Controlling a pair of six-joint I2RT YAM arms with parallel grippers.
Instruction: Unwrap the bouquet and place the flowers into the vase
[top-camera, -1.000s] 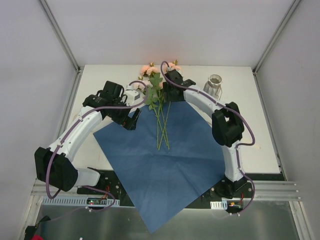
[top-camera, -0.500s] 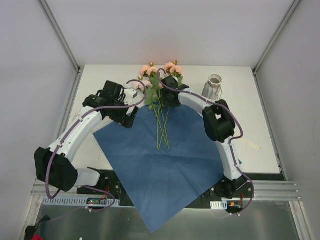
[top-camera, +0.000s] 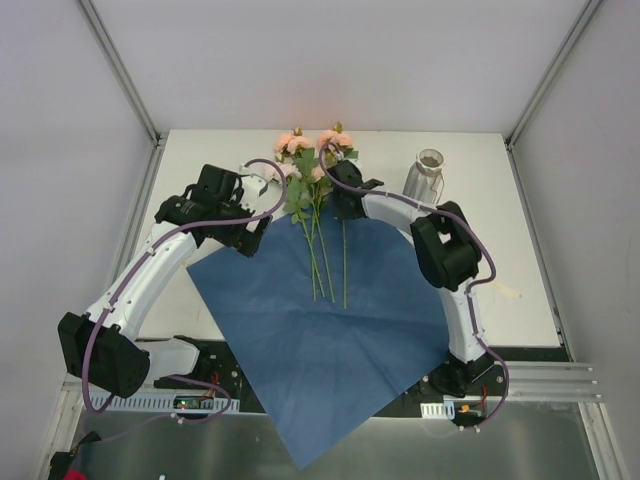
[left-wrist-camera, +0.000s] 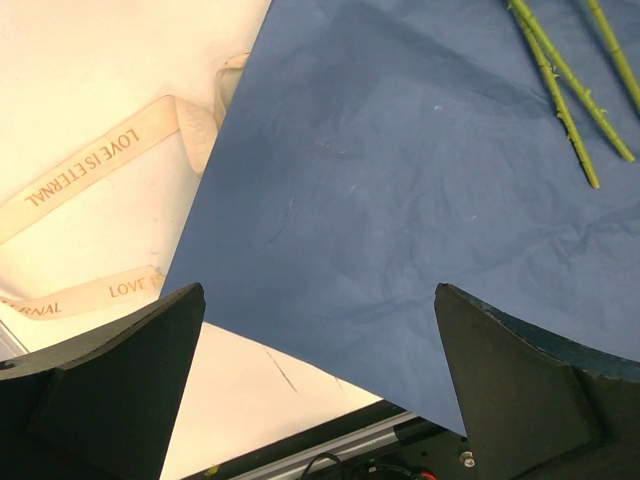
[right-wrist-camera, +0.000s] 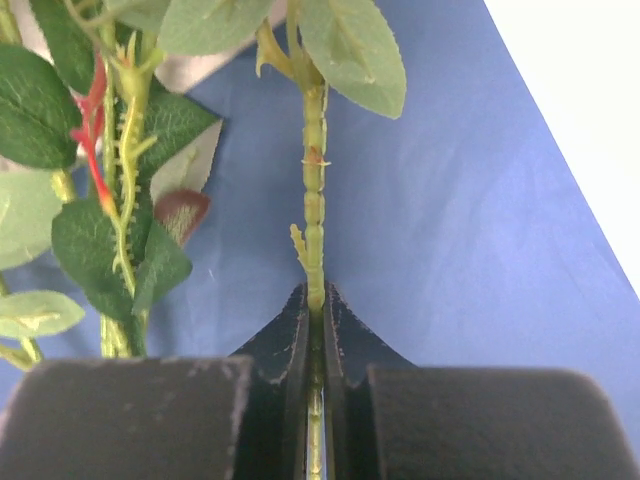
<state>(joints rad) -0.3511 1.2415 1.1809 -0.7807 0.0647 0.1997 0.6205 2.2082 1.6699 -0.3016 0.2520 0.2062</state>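
Flowers on blue paper, right pincer clamping one stem, left pincer agape, vase apart

In the right wrist view, the stem disappeared between the right gripper fingers, and the top edge cut off its upper part. In the left wrist view, the ribbon passed beyond the left edge, and the paper and two stem ends passed beyond the top edge. In the top view, the vase was small, but its rim and some surface detail showed.
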